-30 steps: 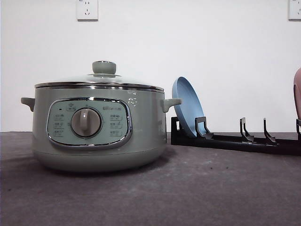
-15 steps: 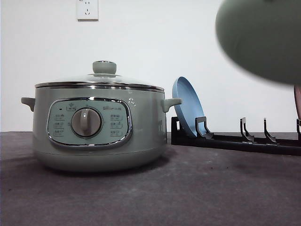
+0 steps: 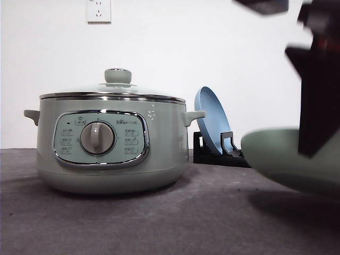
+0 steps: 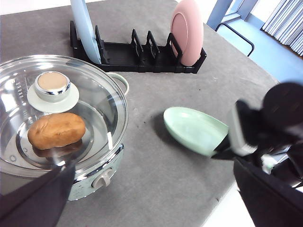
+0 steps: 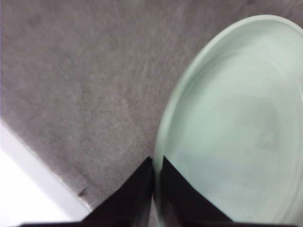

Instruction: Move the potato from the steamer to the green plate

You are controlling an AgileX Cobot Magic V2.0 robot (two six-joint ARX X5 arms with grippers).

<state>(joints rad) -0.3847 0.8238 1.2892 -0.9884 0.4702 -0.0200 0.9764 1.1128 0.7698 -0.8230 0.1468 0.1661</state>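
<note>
mint-green plate riding in my right claw, potato waiting under glass

mint-green and smooth, the green plate (image 5: pixel 236 123) is sitting pinched at its rim in my right gripper (image 5: pixel 155 189); in the right wrist view my two dark fingers (image 5: pixel 128 198) are squeezing together on either side of the plate's edge, so i am grasping it firmly. in the front view the same plate (image 3: pixel 287 159) is hanging tilted at the right side of the frame, casting a shadow on the grey table (image 3: pixel 159 223) below it, with my dark arm blurring over it at the upper right.

in the left wrist view the plate (image 4: pixel 196 128) is showing right of centre, near the steamer (image 4: pixel 61 123) but apart from it. the potato (image 4: pixel 57 130) is lying inside the steamer at the left of that frame, seen through the glass lid (image 4: pixel 104 94), which is sitting closed with its knob (image 4: pixel 52 85) just above the potato in the picture. in the front view the steamer (image 3: pixel 111 138) is standing at the left, dial facing the camera.

my left gripper (image 4: pixel 42 198) is showing as a dark blur at the lower left of its own view, and i cannot tell whether it is released or clenched.

behind, a black rack (image 4: pixel 137 52) is holding a blue plate (image 4: pixel 85 28) and a pink plate (image 4: pixel 187 30) upright near the top of the frame.
</note>
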